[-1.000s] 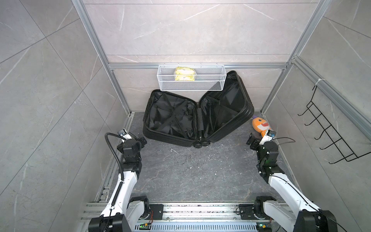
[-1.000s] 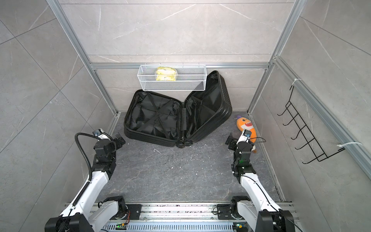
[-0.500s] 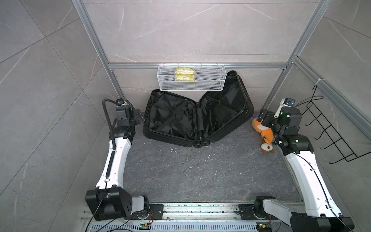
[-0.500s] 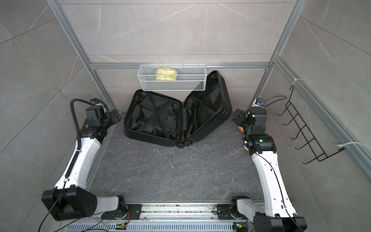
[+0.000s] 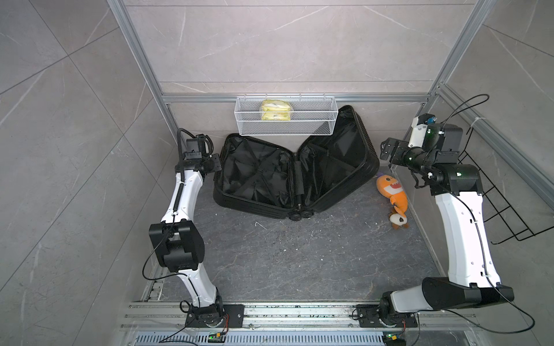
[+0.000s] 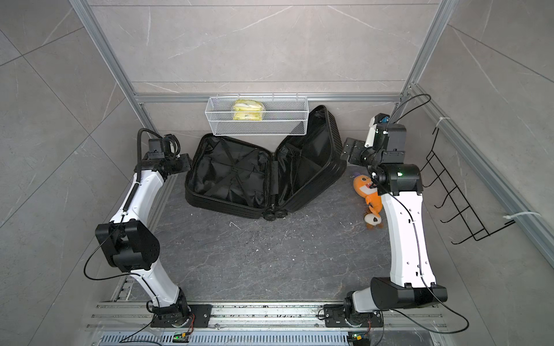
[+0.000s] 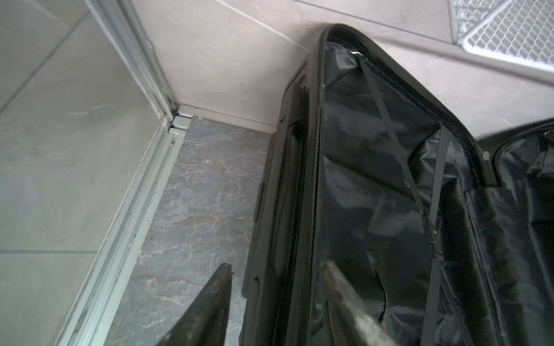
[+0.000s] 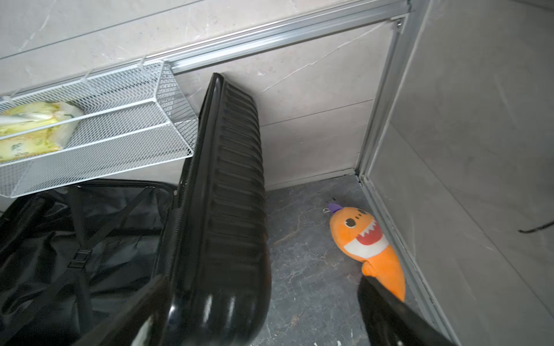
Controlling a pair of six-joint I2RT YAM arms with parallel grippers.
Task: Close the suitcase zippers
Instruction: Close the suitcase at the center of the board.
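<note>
From my station I saw the suitcase (image 5: pixel 263 173) lying butterflied at the back of the slate-grey floor (image 5: pixel 299 254). One half lay flat. The other half was tilted up against the rear wall, under the white mesh basket (image 5: pixel 284 128). Its lining was crinkled black fabric crossed by flat straps, and the raised half showed a glossy, ribbed hard shell (image 8: pixel 233 185). Two small caster wheels (image 5: pixel 301 215) sat at the hinge end, facing me.

The zipper track (image 7: pixel 314 155) ran as a fine toothed line along the rim of the flat half, unjoined.

The left claw (image 7: pixel 275 265) stood partly open. Its worn dark fingers (image 7: pixel 215 299) straddled that rim, one over the floor outside the shell and one over the lining, and I could not see either one pressing on it. The right claw (image 8: pixel 262 280) gaped wide near the raised shell and held nothing.

A soft orange plush shark (image 5: pixel 391 188) lay near the right wall, apart from the case. A yellow packet (image 5: pixel 275 110) rested in the basket.
</note>
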